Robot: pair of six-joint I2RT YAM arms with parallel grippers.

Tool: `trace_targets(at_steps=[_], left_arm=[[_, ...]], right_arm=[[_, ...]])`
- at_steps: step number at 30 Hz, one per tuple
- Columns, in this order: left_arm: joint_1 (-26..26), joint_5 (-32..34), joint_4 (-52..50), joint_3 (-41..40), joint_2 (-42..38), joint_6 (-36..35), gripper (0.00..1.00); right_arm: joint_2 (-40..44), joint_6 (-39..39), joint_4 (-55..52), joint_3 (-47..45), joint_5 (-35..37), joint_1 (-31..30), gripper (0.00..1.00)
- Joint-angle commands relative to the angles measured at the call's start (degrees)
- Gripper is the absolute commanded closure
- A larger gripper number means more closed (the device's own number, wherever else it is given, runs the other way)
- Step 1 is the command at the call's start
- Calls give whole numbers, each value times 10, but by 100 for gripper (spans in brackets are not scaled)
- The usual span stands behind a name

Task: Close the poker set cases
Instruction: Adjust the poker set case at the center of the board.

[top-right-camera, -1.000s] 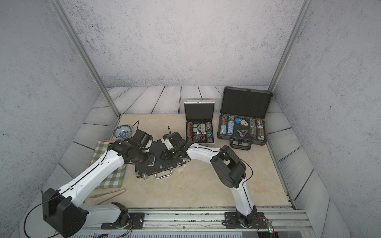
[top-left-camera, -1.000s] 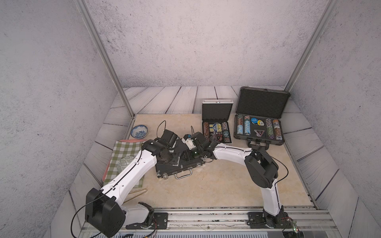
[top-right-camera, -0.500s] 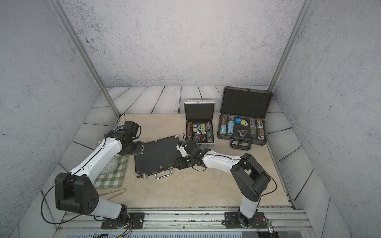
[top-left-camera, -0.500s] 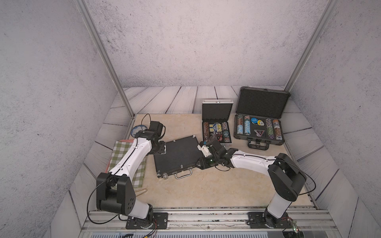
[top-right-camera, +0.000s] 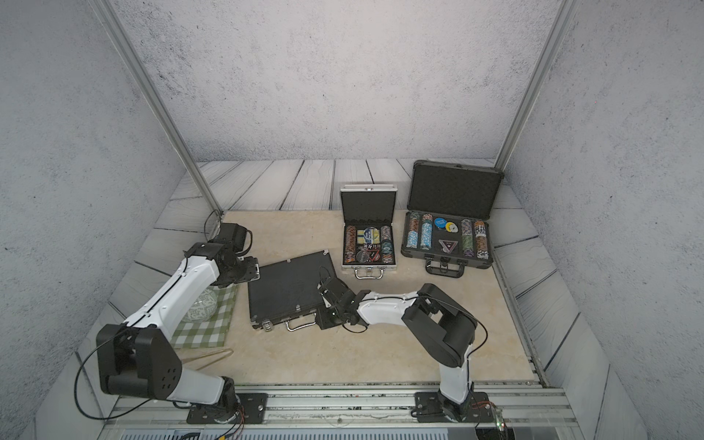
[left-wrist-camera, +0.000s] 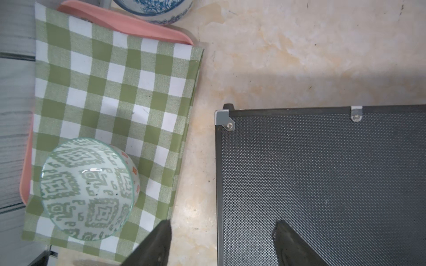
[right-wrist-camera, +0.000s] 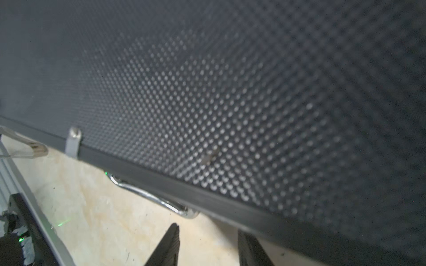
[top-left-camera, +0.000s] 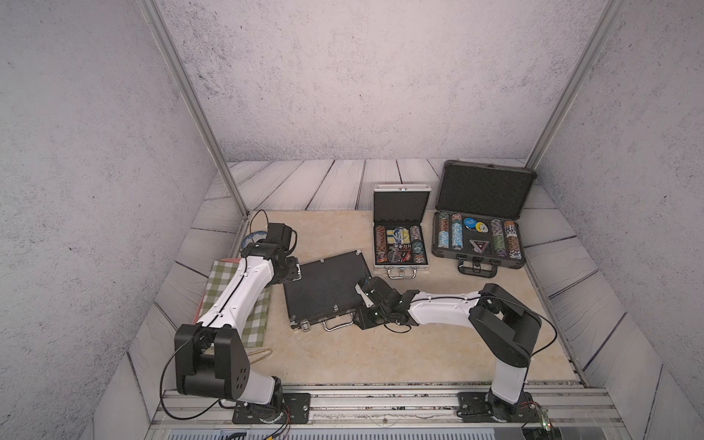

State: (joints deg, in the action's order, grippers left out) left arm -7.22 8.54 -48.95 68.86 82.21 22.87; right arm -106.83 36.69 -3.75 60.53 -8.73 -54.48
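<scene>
Black case (top-left-camera: 324, 289) lies between both end effectors (left-wrist-camera: 222, 232) (right-wrist-camera: 207, 235)

Black case (left-wrist-camera: 322, 184) — matt, dimpled, metal-trimmed; checked cloth (left-wrist-camera: 103, 92) — soft weave

Bare table (top-left-camera: 400, 354) lies before the black case (top-left-camera: 324, 289); silver case (top-left-camera: 400, 244) stands behind.

On the table (top-left-camera: 381, 350) the flat case (top-left-camera: 324, 289) lies central, cloth (top-left-camera: 257, 324) bearing a bowl (left-wrist-camera: 87, 188) just left, small case (top-left-camera: 402, 205) behind to its right, large case (top-left-camera: 484, 190) beside that, rightmost.
</scene>
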Motion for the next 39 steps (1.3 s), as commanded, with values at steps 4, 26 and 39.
trace_targets(at_steps=[4,26,39], left_arm=[[7,-7,10,-4,-30,4,27],[8,-20,19,4,-27,3,31],[2,-31,-3,6,-37,-5,33]], right_arm=[[-56,2,-17,35,62,-9,57],[-35,-58,-41,15,57,-32,82],[18,-107,-58,-36,28,-21,84]])
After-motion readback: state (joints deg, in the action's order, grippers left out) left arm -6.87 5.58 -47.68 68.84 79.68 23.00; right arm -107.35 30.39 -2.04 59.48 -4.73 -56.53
